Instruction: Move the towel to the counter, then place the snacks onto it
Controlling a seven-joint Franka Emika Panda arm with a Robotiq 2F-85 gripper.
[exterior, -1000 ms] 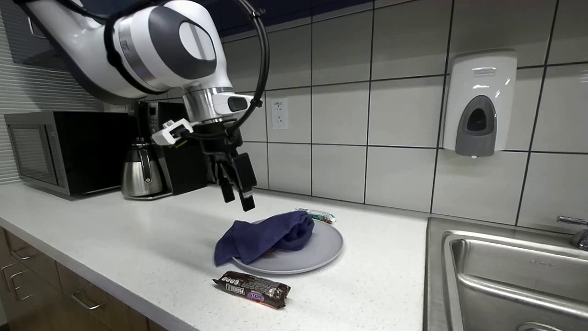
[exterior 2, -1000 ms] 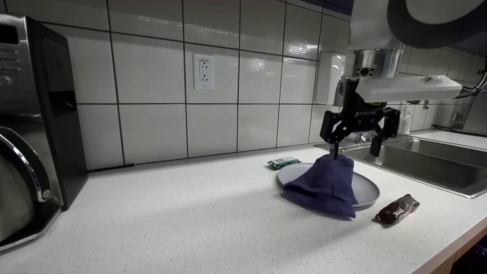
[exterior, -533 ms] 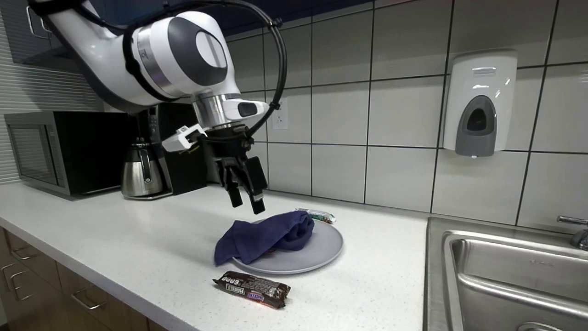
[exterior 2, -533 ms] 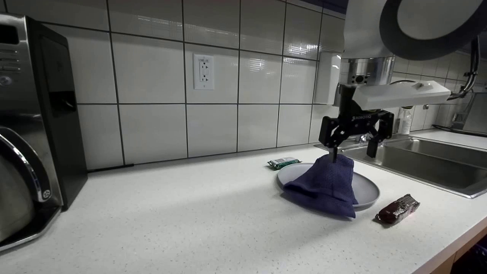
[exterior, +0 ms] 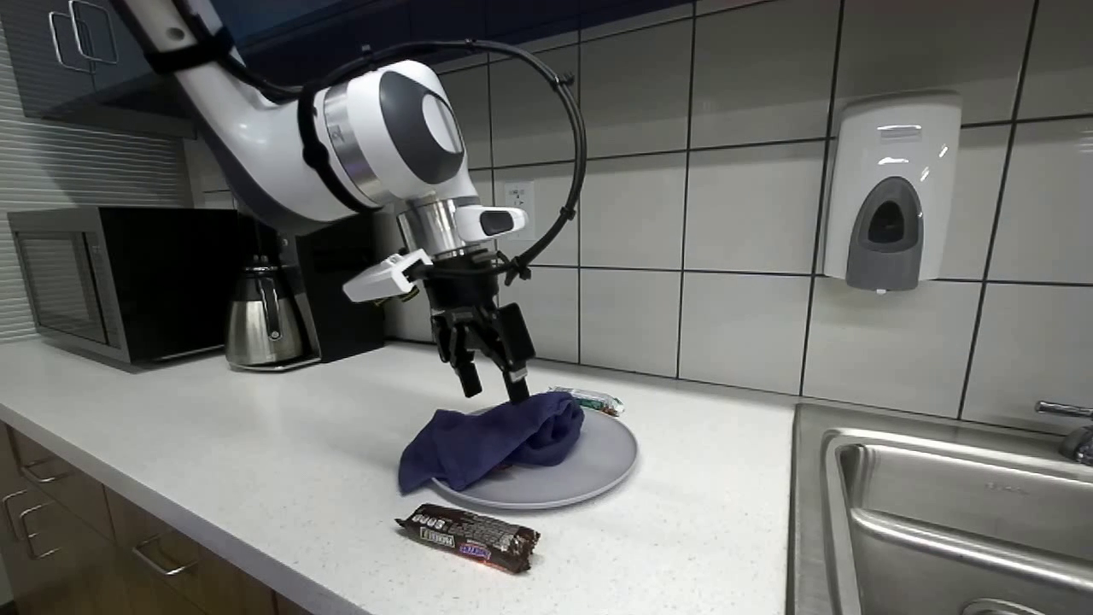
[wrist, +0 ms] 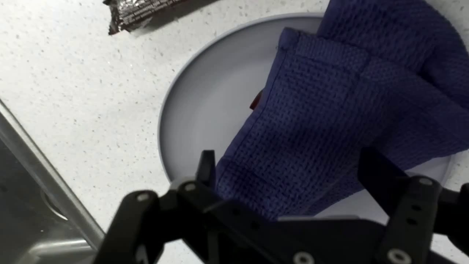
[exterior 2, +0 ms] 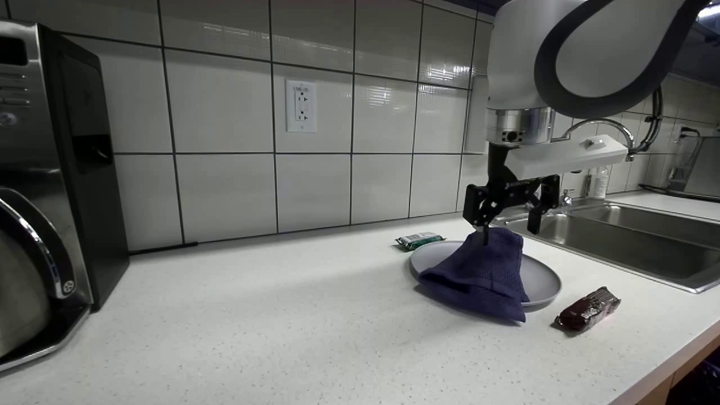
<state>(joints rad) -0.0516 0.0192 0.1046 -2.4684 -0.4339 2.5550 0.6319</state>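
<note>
At the far left of an exterior view, a microwave (exterior: 171, 282) was seen on the worktop (exterior: 700, 530), followed by a jug (exterior: 260, 325) and a coffee maker (exterior: 341, 325). Toward the front edge, a brown snack (exterior: 470, 536) was seen lying flat, just beside a plate (exterior: 589, 470) but apart from it. The plate was partly covered by the towel (exterior: 491, 437), which was bunched on top and draped over the rim at the left. Above the towel, the end effector (exterior: 494, 389) was held pointing down, its fingers spread well apart; whether the towel was touched by a fingertip could not be told. At the towel's edge in the wrist view, a small reddish piece (wrist: 256, 99) was exposed on the plate and could not be identified. Just beyond the plate, a green snack (exterior: 591, 399) was partly hidden by the towel. Farther right, a dispenser (exterior: 892, 154) was mounted on the tiled wall (exterior: 751, 213), and lower down the worktop was bordered by a sink (exterior: 809, 512), beside which a tap (exterior: 1079, 444) was shown in part.
</note>
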